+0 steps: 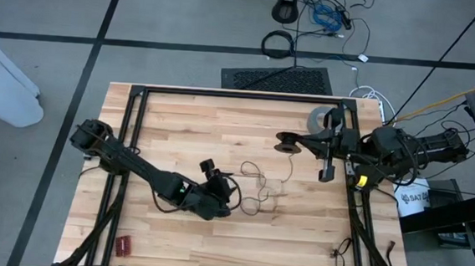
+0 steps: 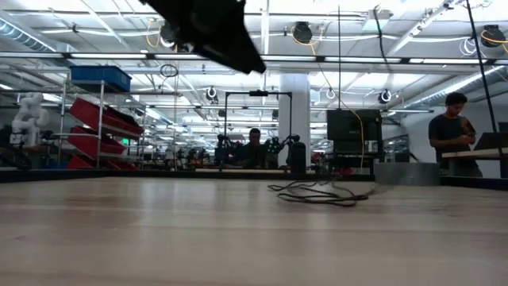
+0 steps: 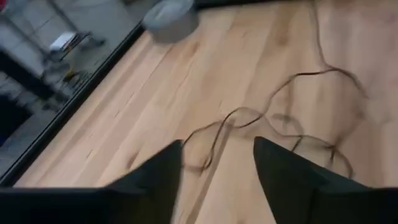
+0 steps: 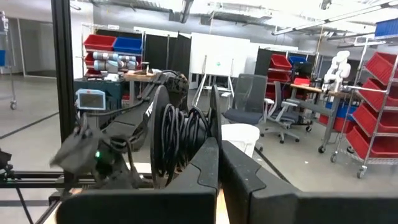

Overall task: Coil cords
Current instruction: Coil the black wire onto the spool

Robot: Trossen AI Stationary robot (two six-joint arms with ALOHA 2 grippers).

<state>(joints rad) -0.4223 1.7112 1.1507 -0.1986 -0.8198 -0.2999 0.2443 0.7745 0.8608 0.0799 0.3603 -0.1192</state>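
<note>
Cords (image 1: pixel 259 187) | loose on table, just beyond left hand (image 1: pixel 232 185) | fingers apart

Large open workshop under a white ceiling (image 2: pixel 373 32) strung with bright strip lights and round lamps — a white column (image 2: pixel 294 107) mid-room, red bins (image 2: pixel 107 119) and a blue bin (image 2: pixel 99 77) on metal shelving at one side. Beyond the pale wooden worktop (image 1: pixel 180 121), grey floor (image 1: pixel 187 12) crossed by dark tape lines, a black mat (image 1: pixel 276 78) and loose cables (image 1: pixel 325 13) at the far edge, a white container (image 1: pixel 2 79) off one corner. Farther back, a grey office chair (image 4: pixel 245 99), a whiteboard (image 4: pixel 219 56), more red-bin racks (image 4: pixel 373 106) — and a person (image 2: pixel 452 131) standing at a desk, another (image 2: pixel 254 147) seated in the distance.
</note>
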